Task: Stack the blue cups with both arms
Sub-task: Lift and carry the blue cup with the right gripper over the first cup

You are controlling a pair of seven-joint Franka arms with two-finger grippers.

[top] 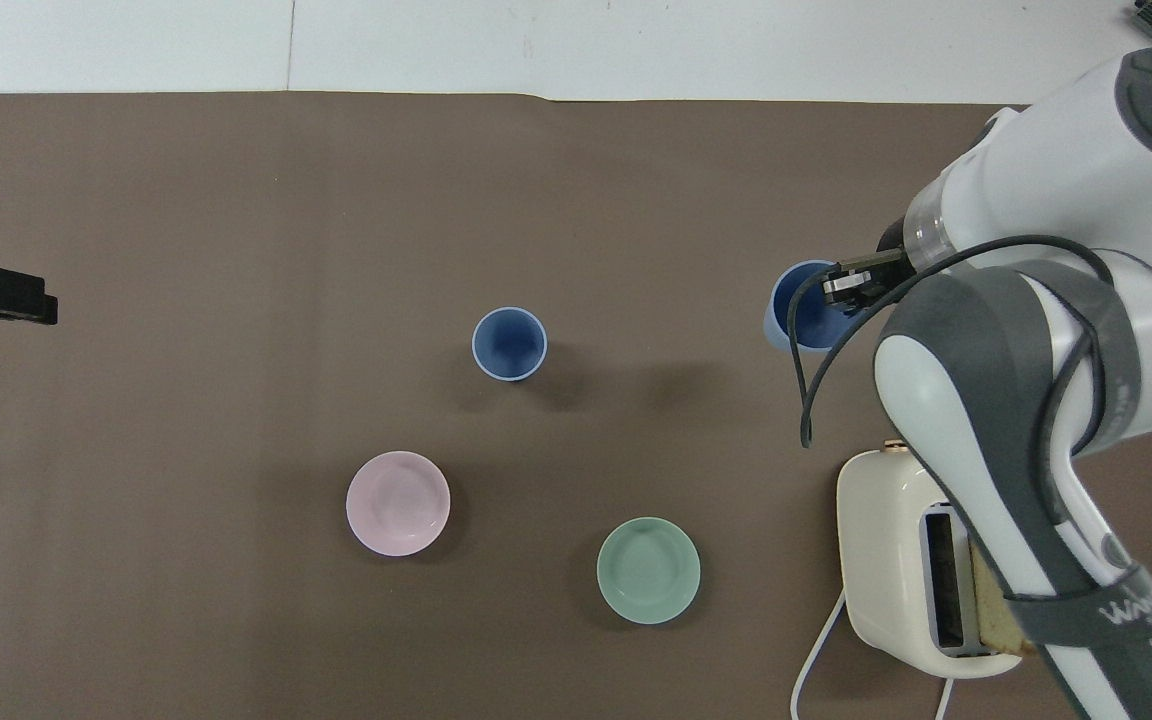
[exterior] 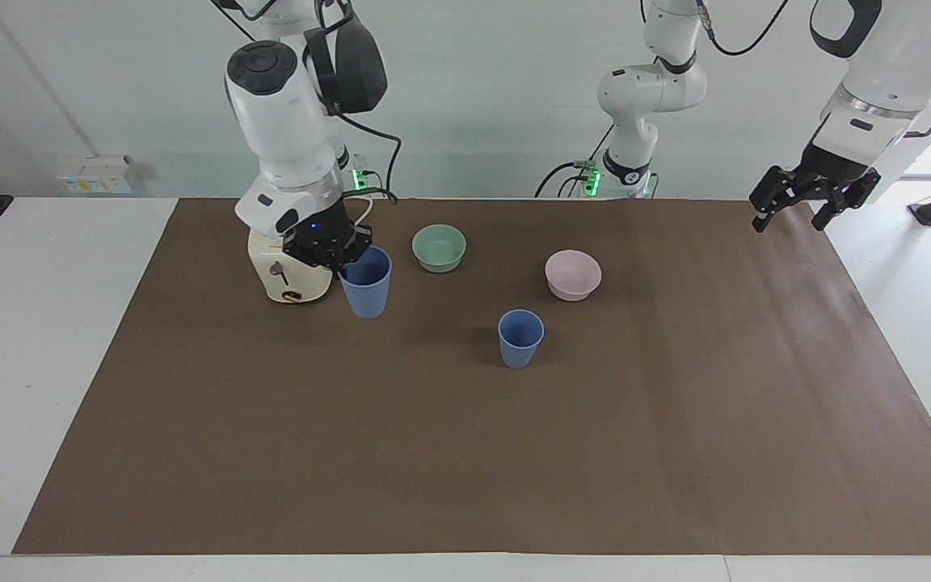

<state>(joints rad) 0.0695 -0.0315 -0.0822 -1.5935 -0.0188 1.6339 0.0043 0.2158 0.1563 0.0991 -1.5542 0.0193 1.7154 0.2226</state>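
Left of centre in the facing view, the right gripper [exterior: 342, 263] is pinching the rim of one blue cup [exterior: 368, 291], carrying it clear above the mat so it can be lowered into the second blue cup [exterior: 520, 339] standing mid-frame, while the left gripper [exterior: 797, 202] is waiting, jaws spread, at upper right.

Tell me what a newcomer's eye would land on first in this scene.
First, the right gripper, shut on the rim of a blue cup and holding it up in the air beside the cream toaster. Next, the second blue cup standing upright alone mid-mat, farther from the robots than the pink bowl and the green bowl. The left gripper waits, open, raised over the mat's edge at its own end.
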